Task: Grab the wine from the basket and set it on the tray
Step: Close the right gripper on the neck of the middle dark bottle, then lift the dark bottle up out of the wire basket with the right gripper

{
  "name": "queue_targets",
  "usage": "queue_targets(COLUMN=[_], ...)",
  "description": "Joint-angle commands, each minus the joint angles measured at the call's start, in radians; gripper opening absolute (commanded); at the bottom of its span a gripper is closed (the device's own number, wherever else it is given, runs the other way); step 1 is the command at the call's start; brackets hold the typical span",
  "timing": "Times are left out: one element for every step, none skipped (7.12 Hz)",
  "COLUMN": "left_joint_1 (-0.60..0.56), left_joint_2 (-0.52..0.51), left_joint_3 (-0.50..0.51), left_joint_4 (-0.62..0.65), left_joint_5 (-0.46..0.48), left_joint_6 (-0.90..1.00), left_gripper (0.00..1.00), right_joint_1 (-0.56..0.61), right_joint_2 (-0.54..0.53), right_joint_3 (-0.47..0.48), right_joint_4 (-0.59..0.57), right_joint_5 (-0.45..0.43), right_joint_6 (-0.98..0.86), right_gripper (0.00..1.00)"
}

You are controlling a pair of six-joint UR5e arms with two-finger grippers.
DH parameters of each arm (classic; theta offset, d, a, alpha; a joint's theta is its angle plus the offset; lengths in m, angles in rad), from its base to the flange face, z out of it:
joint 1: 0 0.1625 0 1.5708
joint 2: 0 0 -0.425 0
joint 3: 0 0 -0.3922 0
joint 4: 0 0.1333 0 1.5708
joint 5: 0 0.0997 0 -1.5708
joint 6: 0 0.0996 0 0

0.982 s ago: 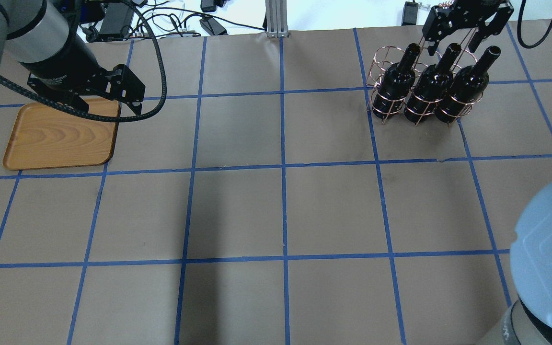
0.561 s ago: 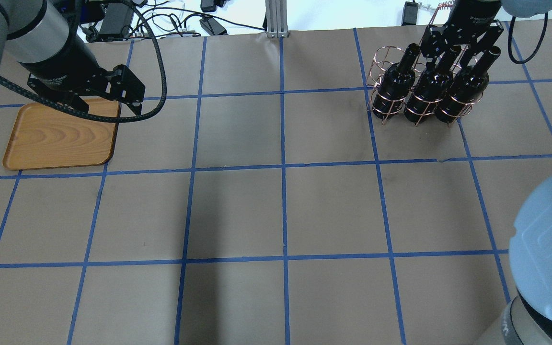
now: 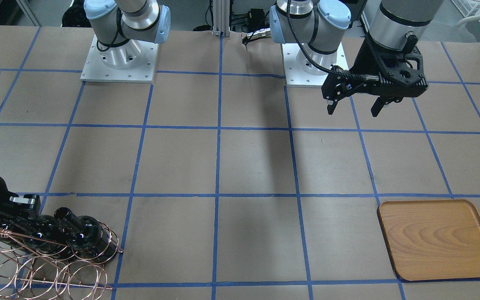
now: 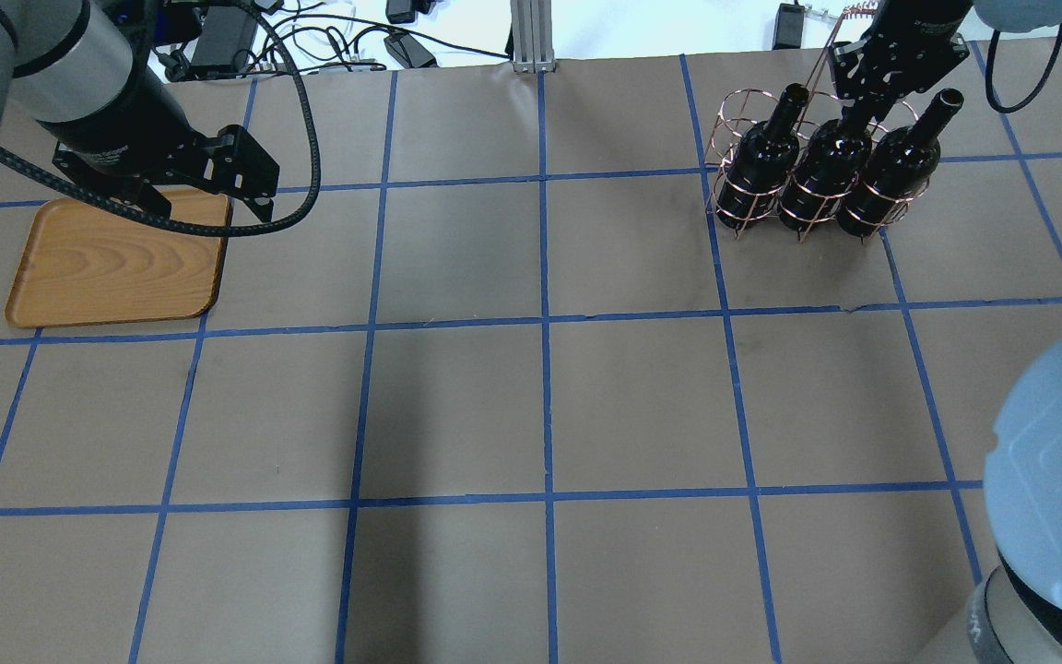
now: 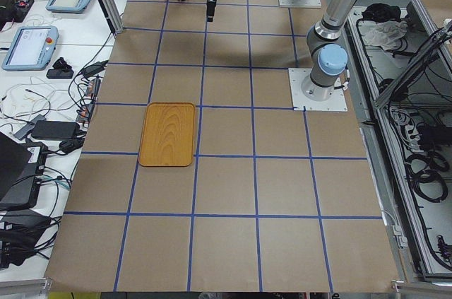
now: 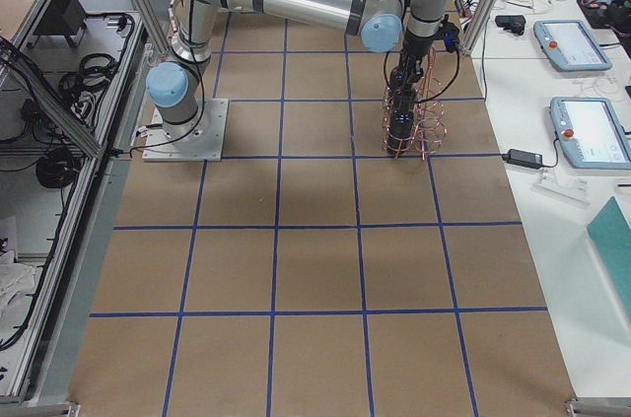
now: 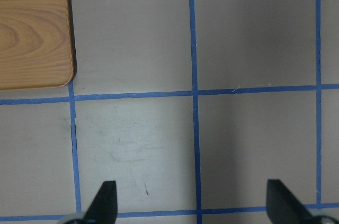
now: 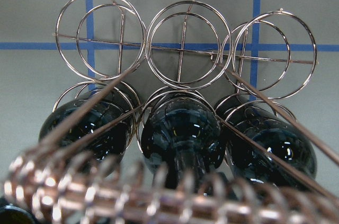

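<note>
Gripping fingers, right: the right gripper [image 4: 866,103] has its fingers drawn in on the neck of the middle bottle [image 4: 823,171]. The blurred handle [image 8: 106,195] hides the pads in the wrist view, so I judge them clamped rather than see contact.
Fingers, left: the left gripper [image 3: 354,109] hangs with its fingers [image 7: 106,205] wide apart and nothing between them, above the table [image 4: 632,406].
Middle bottle: seated in its ring of the basket [image 4: 732,109], with the neighbour bottles [image 4: 752,175] close at its 9 and 3 o'clock in the overhead view.
Basket: at about 1 o'clock on the table from overhead. In the right wrist view the 6 o'clock row of rings holds all three bottles, and the 12 o'clock row holds none.
Tray: the tray [image 4: 107,267] lies at about 10 o'clock on the table, well apart from the basket, with no bottle on it. The left gripper is off its 1 o'clock corner.
Done so far: the right arm is down on a bottle neck, which I read as the grasp being made.
Left to do: lift the bottle free of ring and handle, carry it across, and set it on the tray. By my judgement the task is in its opening stage.
Writing: the bottles carry no label. Small white print on both gripper bodies is too fine to read.
</note>
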State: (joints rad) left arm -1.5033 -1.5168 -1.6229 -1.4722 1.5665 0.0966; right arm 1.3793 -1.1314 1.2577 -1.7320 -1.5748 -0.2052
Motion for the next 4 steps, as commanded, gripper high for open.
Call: queue_targets(left_joint_1=[0.0, 0.0, 0.0, 0.002], left_joint_2=[0.0, 0.0, 0.0, 0.0], left_joint_3=[0.002, 0.002, 0.002, 0.002], left_joint_4=[0.001, 0.004, 0.004, 0.004], left_joint_5=[0.007, 0.007, 0.007, 0.007], left_joint_6=[0.0, 0.0, 0.0, 0.0], left_gripper=[1.0, 1.0, 1.0, 1.0], right_joint_1=[0.0, 0.0, 0.0, 0.001], right_joint_2=[-0.054, -0.12, -0.196, -0.258], right_joint_3=[-0.02, -0.024, -0.027, -0.032], right_joint_4=[0.02, 0.087, 0.157, 0.214], right_joint_5=[-0.005, -0.011, -0.014, -0.014], right_joint_6=[0.009, 0.009, 0.009, 0.009], right_gripper=[0.19, 0.2, 0.21, 0.21])
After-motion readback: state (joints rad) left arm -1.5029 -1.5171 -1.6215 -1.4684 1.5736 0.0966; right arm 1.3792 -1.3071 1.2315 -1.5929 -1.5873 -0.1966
